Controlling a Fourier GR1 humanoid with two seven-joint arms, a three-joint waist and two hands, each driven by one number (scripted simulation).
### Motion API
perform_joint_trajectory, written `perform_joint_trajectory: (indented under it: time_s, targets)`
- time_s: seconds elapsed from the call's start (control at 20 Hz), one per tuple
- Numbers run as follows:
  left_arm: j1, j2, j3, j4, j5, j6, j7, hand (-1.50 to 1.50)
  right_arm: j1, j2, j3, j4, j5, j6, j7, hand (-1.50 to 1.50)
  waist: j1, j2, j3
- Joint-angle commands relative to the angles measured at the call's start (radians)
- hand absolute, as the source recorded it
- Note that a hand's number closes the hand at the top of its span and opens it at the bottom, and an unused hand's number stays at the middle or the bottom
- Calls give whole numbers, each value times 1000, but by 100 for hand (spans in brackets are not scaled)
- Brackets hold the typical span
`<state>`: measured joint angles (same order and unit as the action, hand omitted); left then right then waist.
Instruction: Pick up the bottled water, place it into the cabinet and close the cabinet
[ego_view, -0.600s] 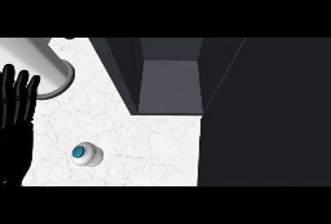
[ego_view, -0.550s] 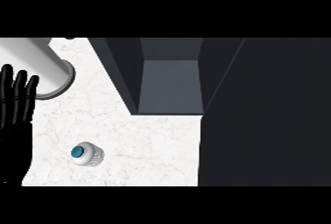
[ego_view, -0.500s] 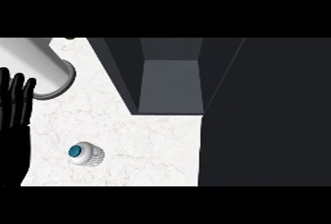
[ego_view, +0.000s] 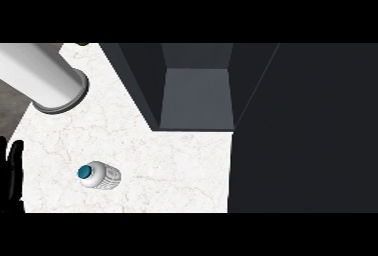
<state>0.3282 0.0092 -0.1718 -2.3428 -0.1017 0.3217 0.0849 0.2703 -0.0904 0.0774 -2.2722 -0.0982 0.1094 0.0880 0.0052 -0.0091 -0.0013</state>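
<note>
Your bottle (ego_view: 102, 177) stands upright on the counter (ego_view: 162, 165), long axis vertical, teal cap (ego_view: 85, 172) up; left hand (ego_view: 10, 175) at the left edge, fingers straight, holding nothing.

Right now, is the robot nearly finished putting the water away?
No, nothing looks done yet. The bottled water stands on the counter, untouched. The left hand is at the left edge, open, holding nothing. The cabinet is open. To do: picking up, putting in, closing.
</note>
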Motion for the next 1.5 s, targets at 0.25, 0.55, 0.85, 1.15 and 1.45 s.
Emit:
perform_joint_trajectory:
  time_s: [0.25,0.55,0.85,1.15,1.45]
  targets:
    - [290,-9,-365,-134,-153,169,-66,-150,237,-12,23,-245,-92,75,51,-150,-5,3,2]
    - [422,30,-471,-133,-167,215,-181,-150,295,-12,50,-302,-91,73,78,-150,-1,0,1]
    - [449,46,-538,-86,-161,284,-246,-150,398,-15,62,-330,-86,109,5,-150,-10,1,2]
    - [423,91,-462,-64,-85,299,-272,-150,467,-24,45,-359,-86,141,-48,-150,-16,3,1]
    - [404,103,-348,-13,21,300,-233,-150,542,-52,-23,-379,-180,186,-87,-150,-16,5,0]
